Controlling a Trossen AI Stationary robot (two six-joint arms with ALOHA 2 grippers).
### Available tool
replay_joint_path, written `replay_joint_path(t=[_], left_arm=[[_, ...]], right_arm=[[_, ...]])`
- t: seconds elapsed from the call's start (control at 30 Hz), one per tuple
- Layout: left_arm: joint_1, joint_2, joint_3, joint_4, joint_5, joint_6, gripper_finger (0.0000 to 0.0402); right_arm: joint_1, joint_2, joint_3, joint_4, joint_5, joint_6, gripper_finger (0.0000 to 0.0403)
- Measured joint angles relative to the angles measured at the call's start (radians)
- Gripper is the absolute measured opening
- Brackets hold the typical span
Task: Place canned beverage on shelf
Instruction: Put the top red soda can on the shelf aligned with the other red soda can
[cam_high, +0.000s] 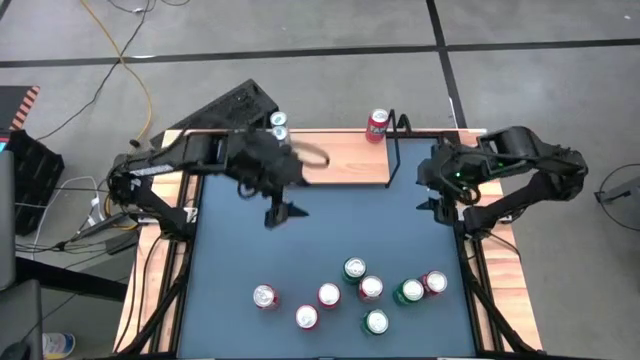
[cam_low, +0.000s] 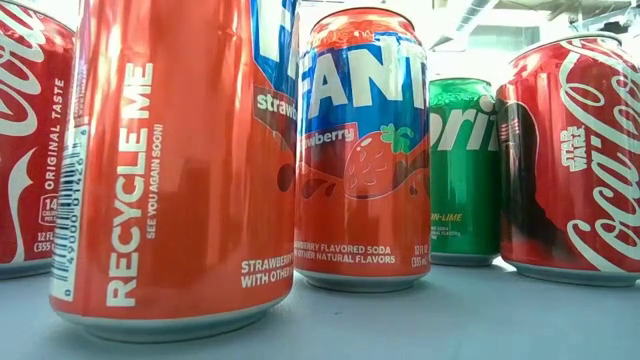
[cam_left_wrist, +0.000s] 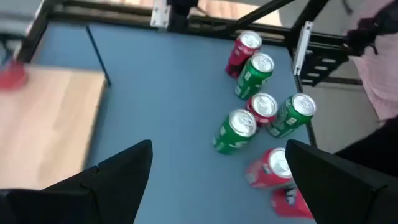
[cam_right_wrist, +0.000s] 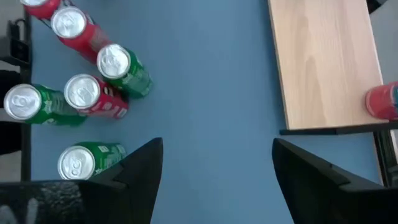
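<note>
Eight cans (cam_high: 370, 289) stand clustered on the blue table (cam_high: 230, 250): five red, three green. One red can (cam_high: 377, 125) stands on the shelf (cam_high: 345, 160). Left gripper (cam_high: 281, 212) and right gripper (cam_high: 437, 205) hover, fingers apart, empty.

Red and green cans (cam_high: 370, 288), blue table (cam_high: 330, 230), light-wood shelf (cam_high: 345, 160).

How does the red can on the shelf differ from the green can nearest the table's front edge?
The red can on the shelf stands on the wooden shelf at the back; the green can stands on the blue table in a cluster of other cans. One is red, the other green. Both are upright.
</note>
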Motion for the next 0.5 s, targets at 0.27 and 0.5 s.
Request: replay_joint_path(t=[0.27,0.5], left_arm=[[-0.223,0.045,0.0,-0.061,-0.348,-0.262,0.0353],[-0.344,0.152,0.0,0.007,-0.482,-0.319,0.0353]], right_arm=[[0.073,0.016,-0.074,0.002,0.025,0.103,0.0285],[0.129,0.034,-0.125,0.042,0.027,0.21,0.0285]])
